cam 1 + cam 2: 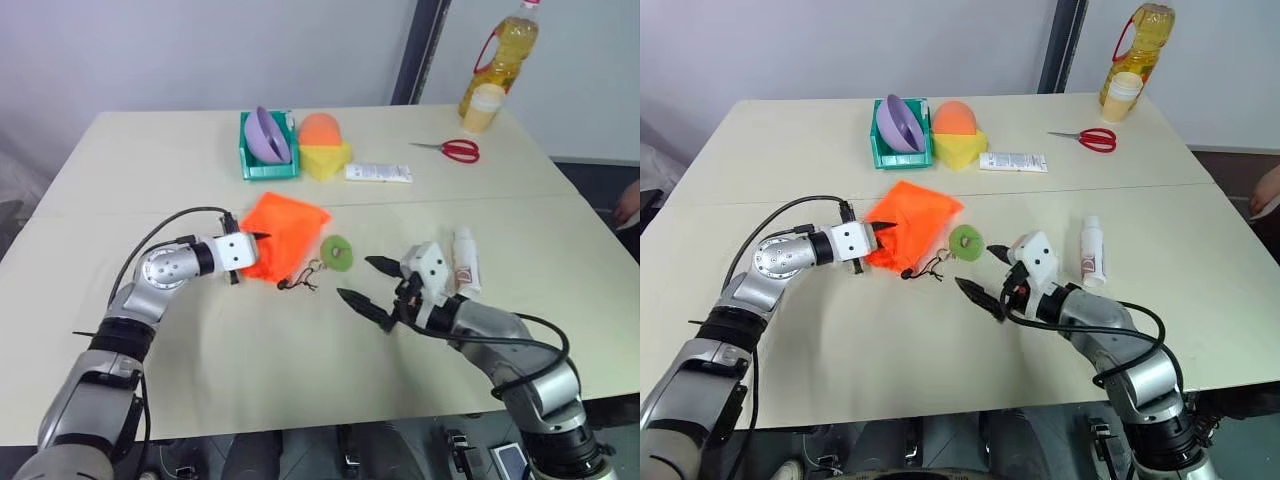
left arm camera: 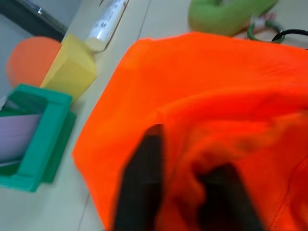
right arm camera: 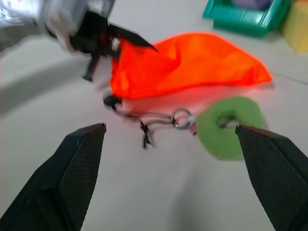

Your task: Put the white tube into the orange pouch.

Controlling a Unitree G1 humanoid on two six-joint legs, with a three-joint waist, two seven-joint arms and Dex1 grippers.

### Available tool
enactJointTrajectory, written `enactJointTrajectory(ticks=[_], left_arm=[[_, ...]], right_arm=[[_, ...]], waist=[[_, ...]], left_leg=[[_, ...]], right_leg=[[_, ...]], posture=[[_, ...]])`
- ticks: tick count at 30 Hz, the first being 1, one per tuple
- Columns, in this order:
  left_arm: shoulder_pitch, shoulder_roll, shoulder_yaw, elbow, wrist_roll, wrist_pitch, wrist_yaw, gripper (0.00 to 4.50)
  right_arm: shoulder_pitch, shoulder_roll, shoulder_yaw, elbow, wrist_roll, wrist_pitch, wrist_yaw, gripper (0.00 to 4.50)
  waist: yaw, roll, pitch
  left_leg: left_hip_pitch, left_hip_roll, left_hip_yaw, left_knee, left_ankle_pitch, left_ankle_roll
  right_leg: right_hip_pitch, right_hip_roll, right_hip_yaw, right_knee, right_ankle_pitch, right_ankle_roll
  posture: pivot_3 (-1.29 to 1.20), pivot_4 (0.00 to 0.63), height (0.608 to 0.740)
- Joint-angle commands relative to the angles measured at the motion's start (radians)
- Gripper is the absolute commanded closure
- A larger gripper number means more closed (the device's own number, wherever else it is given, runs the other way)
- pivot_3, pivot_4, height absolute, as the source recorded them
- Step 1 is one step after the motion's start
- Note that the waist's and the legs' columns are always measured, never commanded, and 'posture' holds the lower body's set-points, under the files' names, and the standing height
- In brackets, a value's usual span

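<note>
left gripper [image 1: 258, 240]: clamped on orange pouch [image 1: 285, 235] near-left edge | right gripper [image 1: 367, 282]: jaws wide, empty | white tube [image 1: 466, 260]: flat on table, right of right gripper, long axis near-far, right arm nearer

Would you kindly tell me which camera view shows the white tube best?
The right eye view: the white tube lies whole on the table, unobstructed, beside the open right gripper. In the left eye view the right gripper's wrist housing crowds the tube's near side. The right wrist view looks toward the orange pouch instead.
</note>
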Motion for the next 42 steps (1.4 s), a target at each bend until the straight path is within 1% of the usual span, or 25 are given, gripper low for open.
enactJointTrajectory(ticks=[1, 11, 17, 21, 24, 27, 30, 34, 37, 40, 42], left_arm=[[-0.007, -0.005, 0.026, -0.040, -0.071, 0.020, -0.043, 4.47], [0.026, -0.003, 0.065, -0.089, -0.110, 0.137, -0.029, 4.47], [0.049, -0.012, 0.085, -0.137, -0.135, 0.197, -0.017, 4.47], [0.053, -0.017, 0.088, -0.164, -0.152, 0.232, -0.021, 4.47], [0.043, -0.040, 0.101, -0.219, -0.205, 0.336, -0.027, 4.47], [0.034, -0.063, 0.106, -0.288, -0.257, 0.464, -0.041, 4.47], [0.018, -0.087, 0.103, -0.338, -0.278, 0.567, -0.027, 4.47], [-0.005, -0.117, 0.090, -0.370, -0.273, 0.653, -0.010, 4.47], [-0.017, -0.146, 0.086, -0.395, -0.271, 0.714, 0.014, 4.47], [-0.023, -0.171, 0.078, -0.419, -0.268, 0.778, 0.038, 4.47], [-0.030, -0.203, 0.069, -0.431, -0.270, 0.824, 0.061, 4.47]], right_arm=[[-0.075, 0.007, 0.044, 0.066, -0.090, -0.006, -0.040, 0.00], [-0.202, 0.057, 0.216, 0.197, -0.232, -0.118, 0.034, 0.00], [-0.252, 0.102, 0.239, 0.261, -0.273, -0.139, 0.049, 0.00], [-0.264, 0.111, 0.223, 0.289, -0.297, -0.145, 0.043, 0.00], [-0.237, 0.089, 0.141, 0.243, -0.265, -0.123, 0.032, 0.00], [-0.191, 0.034, 0.078, 0.159, -0.240, -0.105, 0.060, 0.00], [-0.171, 0.013, 0.057, 0.086, -0.217, -0.073, 0.074, 0.00], [-0.151, -0.007, 0.030, 0.061, -0.231, -0.046, 0.053, 0.00], [-0.119, -0.038, -0.072, 0.035, -0.222, -0.008, 0.015, 0.00], [-0.095, -0.059, -0.198, 0.017, -0.173, 0.096, -0.009, 0.00], [-0.062, -0.098, -0.291, 0.014, -0.195, 0.161, -0.054, 0.00]], waist=[[0.000, 0.000, 0.000], [-0.001, 0.000, 0.000], [0.001, 0.000, 0.000], [0.002, 0.000, 0.000], [0.004, 0.000, 0.000], [0.004, 0.000, 0.000], [0.000, 0.000, 0.000], [-0.003, 0.000, 0.000], [0.003, 0.000, 0.000], [0.003, 0.000, 0.000], [0.006, 0.000, 0.000]], left_leg=[[0.000, 0.000, 0.000, 0.001, 0.000, 0.000], [0.000, 0.000, -0.001, 0.001, 0.000, 0.000], [0.000, 0.000, -0.001, 0.001, 0.000, 0.000], [-0.001, 0.000, -0.001, 0.001, 0.000, 0.000], [-0.001, 0.000, -0.001, 0.001, 0.000, 0.000], [-0.002, 0.000, -0.001, 0.002, 0.000, 0.000], [-0.002, -0.001, -0.001, 0.002, 0.000, 0.000], [-0.001, 0.000, -0.003, 0.002, 0.000, 0.000], [-0.001, 0.000, -0.004, 0.002, 0.000, 0.000], [-0.002, -0.001, -0.003, 0.003, 0.000, 0.000], [-0.002, -0.002, -0.003, 0.004, 0.000, 0.000]], right_leg=[[0.000, 0.000, 0.000, 0.000, 0.000, 0.000], [0.000, 0.000, 0.000, 0.000, 0.000, 0.000], [0.000, 0.000, 0.000, 0.001, 0.000, 0.000], [0.000, 0.000, 0.000, 0.001, 0.000, 0.000], [0.000, 0.000, 0.000, 0.001, 0.000, 0.000], [0.000, 0.000, -0.001, 0.001, 0.000, 0.000], [0.000, 0.000, 0.000, 0.001, 0.000, 0.001], [0.000, 0.002, 0.000, 0.002, 0.000, 0.001], [0.000, 0.002, 0.000, 0.002, 0.000, 0.001], [0.000, 0.000, 0.000, 0.001, 0.000, 0.001], [0.001, 0.000, 0.000, 0.001, 0.000, 0.001]], posture=[[0.00, 0.150, 0.726], [0.00, 0.150, 0.726], [0.00, 0.150, 0.726], [0.00, 0.150, 0.726], [0.00, 0.150, 0.726], [0.00, 0.150, 0.726], [0.00, 0.150, 0.726], [0.00, 0.150, 0.726], [0.00, 0.150, 0.726], [0.00, 0.150, 0.726], [0.00, 0.150, 0.726]])
